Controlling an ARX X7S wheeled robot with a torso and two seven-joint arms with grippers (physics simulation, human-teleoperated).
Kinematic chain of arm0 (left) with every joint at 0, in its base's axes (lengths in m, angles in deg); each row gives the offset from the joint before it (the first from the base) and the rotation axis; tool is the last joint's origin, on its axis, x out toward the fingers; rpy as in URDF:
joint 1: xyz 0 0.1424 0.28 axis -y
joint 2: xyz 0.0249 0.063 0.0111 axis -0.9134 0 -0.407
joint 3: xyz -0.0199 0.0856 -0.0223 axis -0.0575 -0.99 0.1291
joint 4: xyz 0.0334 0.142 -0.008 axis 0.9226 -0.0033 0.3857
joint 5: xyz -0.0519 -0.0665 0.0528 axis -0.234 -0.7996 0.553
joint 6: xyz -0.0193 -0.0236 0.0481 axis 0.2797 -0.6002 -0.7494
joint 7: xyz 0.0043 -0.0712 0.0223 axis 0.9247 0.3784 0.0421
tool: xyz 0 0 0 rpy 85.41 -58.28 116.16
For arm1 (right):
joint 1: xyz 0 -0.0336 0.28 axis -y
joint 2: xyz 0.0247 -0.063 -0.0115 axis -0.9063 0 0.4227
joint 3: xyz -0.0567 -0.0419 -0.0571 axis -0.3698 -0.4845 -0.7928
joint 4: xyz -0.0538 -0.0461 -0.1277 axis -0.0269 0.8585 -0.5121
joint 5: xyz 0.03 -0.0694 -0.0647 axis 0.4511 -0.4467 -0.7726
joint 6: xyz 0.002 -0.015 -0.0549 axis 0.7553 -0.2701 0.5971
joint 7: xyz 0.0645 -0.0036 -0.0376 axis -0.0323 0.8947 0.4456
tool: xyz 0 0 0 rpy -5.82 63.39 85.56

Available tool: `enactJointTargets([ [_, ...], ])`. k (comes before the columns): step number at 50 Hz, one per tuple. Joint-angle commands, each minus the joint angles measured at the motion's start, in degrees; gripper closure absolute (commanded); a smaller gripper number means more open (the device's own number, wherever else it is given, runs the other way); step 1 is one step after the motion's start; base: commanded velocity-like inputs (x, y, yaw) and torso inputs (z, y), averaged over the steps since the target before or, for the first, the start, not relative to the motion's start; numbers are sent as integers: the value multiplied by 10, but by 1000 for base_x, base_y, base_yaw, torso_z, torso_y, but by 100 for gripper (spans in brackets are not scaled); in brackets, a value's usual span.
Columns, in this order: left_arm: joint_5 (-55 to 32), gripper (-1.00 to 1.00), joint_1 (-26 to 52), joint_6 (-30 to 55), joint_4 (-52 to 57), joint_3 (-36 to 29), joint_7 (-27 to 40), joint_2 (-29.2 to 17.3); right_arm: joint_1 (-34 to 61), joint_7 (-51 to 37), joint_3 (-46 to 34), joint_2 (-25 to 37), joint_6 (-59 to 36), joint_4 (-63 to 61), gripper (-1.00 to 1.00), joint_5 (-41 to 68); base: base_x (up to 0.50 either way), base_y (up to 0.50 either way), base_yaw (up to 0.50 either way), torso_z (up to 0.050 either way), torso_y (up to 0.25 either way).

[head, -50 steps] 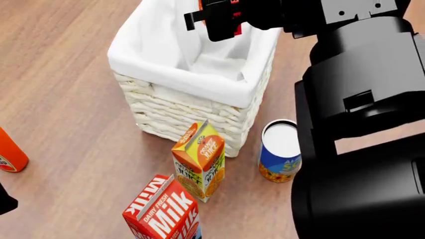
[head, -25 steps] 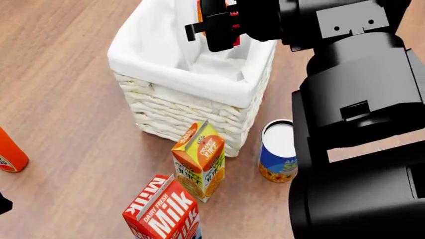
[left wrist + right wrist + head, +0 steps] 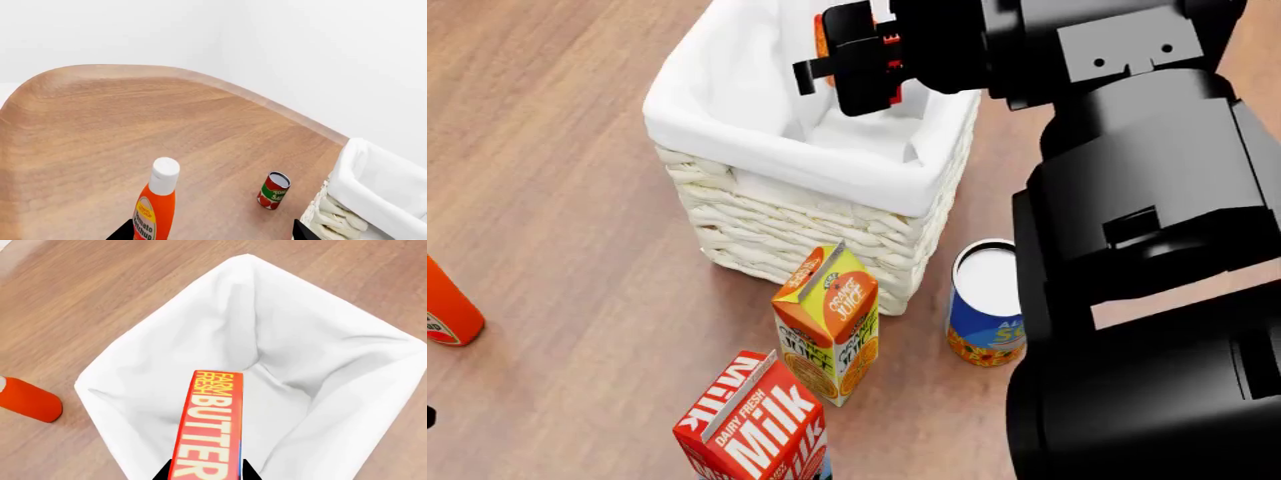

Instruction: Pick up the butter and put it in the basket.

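Observation:
The slim red butter [image 3: 211,427] box with pale yellow lettering hangs over the open mouth of the basket [image 3: 133,365], with my right gripper [image 3: 204,475] shut on its lower end. From the head view the right gripper [image 3: 857,55] hovers above the cream wicker basket [image 3: 814,215], and only a sliver of the butter [image 3: 823,35] shows beside the black fingers. The basket's white liner is bare inside. My left gripper [image 3: 210,235] shows only its two fingertips far apart, open, near an orange bottle and holding nothing.
An orange juice carton [image 3: 827,322], a milk carton [image 3: 751,425] and a blue can [image 3: 988,316] stand in front of the basket. An orange tomato sauce bottle [image 3: 155,207] and a small red can [image 3: 273,190] stand left of it. My right arm [image 3: 1148,240] fills the right side.
My right gripper has shifted slightly left and toward me over the basket, carrying the butter. The left arm's dark tip has slipped out of the head view's lower left corner.

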Motion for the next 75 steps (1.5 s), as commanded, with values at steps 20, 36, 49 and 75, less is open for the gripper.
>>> enactJointTargets([
  [20, -13, -100, -13, 0, 16, 19, -11, -2, -15, 20, 55, -17, 8, 0, 100, -31, 0, 0, 0, 0, 1],
  [36, -12, -100, -15, -6, 15, 16, -13, -2, -13, 7, 85, -17, 42, 0, -100, -79, 0, 0, 0, 1, 1],
  [49, -11, -100, -16, -10, 14, 13, -15, -3, -4, -15, 153, -16, 99, 0, -100, -142, 0, 0, 0, 0, 0],
  [75, -4, -100, -26, -23, 24, 10, -29, -13, -120, -115, 229, 45, 140, -356, -100, -180, 0, 0, 0, 0, 0],
])
